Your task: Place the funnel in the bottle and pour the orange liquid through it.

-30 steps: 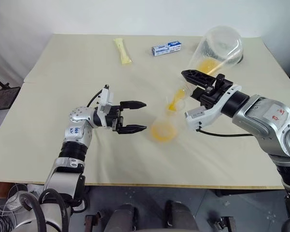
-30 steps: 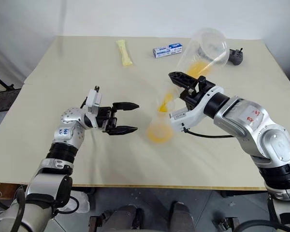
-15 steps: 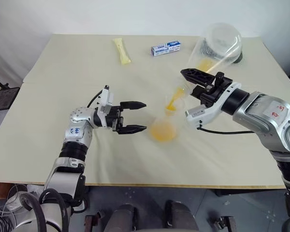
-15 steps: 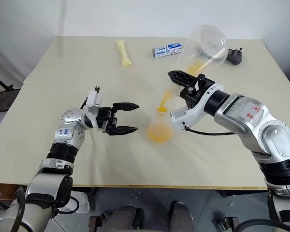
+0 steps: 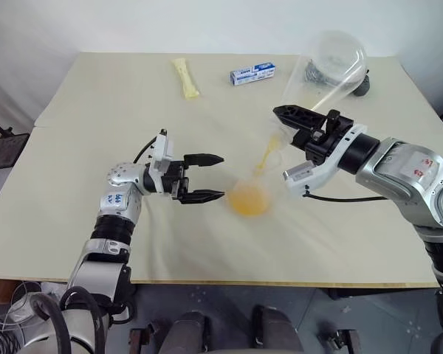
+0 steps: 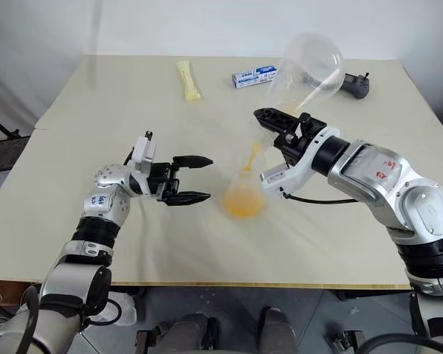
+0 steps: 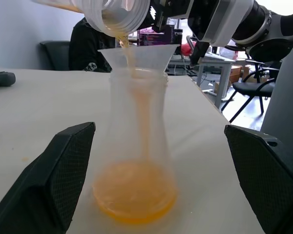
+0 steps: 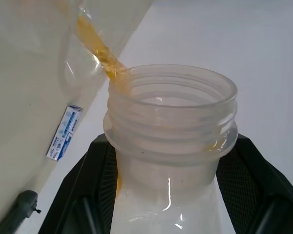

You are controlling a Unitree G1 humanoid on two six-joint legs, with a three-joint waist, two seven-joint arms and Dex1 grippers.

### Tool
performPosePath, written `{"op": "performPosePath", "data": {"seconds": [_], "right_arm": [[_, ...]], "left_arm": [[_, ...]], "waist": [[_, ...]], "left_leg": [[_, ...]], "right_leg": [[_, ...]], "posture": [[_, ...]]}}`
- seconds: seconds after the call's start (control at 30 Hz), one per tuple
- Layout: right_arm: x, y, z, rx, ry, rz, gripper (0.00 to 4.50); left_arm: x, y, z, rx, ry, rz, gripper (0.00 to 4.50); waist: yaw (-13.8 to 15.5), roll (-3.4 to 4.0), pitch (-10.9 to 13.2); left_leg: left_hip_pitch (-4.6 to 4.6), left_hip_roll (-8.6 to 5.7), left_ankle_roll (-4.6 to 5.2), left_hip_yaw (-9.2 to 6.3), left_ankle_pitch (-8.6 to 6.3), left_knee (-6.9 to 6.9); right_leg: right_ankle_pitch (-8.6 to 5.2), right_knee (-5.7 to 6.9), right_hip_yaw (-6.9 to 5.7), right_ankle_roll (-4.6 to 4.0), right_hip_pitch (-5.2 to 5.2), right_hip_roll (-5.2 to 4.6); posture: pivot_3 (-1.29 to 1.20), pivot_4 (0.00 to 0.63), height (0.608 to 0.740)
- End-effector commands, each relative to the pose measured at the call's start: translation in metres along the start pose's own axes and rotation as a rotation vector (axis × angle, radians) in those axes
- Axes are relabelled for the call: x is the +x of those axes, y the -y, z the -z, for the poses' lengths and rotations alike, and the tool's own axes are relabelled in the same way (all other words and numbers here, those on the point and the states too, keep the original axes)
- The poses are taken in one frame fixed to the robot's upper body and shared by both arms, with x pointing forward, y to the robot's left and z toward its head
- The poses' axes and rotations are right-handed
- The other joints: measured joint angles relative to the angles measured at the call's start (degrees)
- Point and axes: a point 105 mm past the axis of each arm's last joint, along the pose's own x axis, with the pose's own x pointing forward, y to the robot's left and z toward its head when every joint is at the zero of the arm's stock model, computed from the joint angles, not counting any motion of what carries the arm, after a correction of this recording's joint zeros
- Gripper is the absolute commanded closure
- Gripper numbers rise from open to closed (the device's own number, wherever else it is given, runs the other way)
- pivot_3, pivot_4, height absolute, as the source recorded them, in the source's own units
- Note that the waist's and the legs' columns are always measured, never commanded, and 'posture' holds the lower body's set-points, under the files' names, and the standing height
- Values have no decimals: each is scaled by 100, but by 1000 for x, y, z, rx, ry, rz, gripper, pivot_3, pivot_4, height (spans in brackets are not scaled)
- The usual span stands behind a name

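Note:
The bottle [image 5: 249, 193], a clear conical flask, stands mid-table with the see-through funnel [image 7: 136, 56] seated in its neck. My right gripper [image 5: 284, 127] is shut on the neck of a larger round flask [image 5: 332, 63], which is tipped mouth-down over the funnel. A thin stream of orange liquid [image 7: 131, 73] runs from that mouth through the funnel and pools in the bottle's base [image 7: 134, 197]. My left gripper [image 5: 220, 175] stands open just left of the bottle, one finger on each side of its line, not touching it.
At the table's far side lie a yellow packet [image 5: 186, 77] and a small blue-and-white box [image 5: 252, 72]. A black object [image 6: 354, 85] sits behind the raised flask. The table's front edge [image 5: 229, 280] runs close below the arms.
The large flask has tipped up further and its orange liquid has almost drained out. The pool in the bottle has grown. My left arm has stayed still.

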Motion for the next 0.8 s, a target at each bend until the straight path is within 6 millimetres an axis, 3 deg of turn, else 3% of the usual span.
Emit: {"op": "performPosePath", "data": {"seconds": [0.03,0.63,0.8], "right_arm": [[-4,16,8,-48,-18,61,2077],[-4,17,3,-95,30,77,2077],[-5,17,2,0,29,97,2077]], "left_arm": [[2,-3,-10,46,20,4,0],[1,-3,-11,49,19,7,0],[-1,-3,-11,52,10,4,0]], "waist": [[-1,0,0],[-20,0,0],[-54,0,0]], "left_leg": [[0,0,0,0,0,0],[0,0,0,0,0,0],[0,0,0,-1,0,0]], "right_leg": [[0,1,0,0,0,0],[0,0,0,0,0,0],[0,1,0,0,0,0]], "posture": [[0,150,740],[0,150,740],[0,150,740]]}}
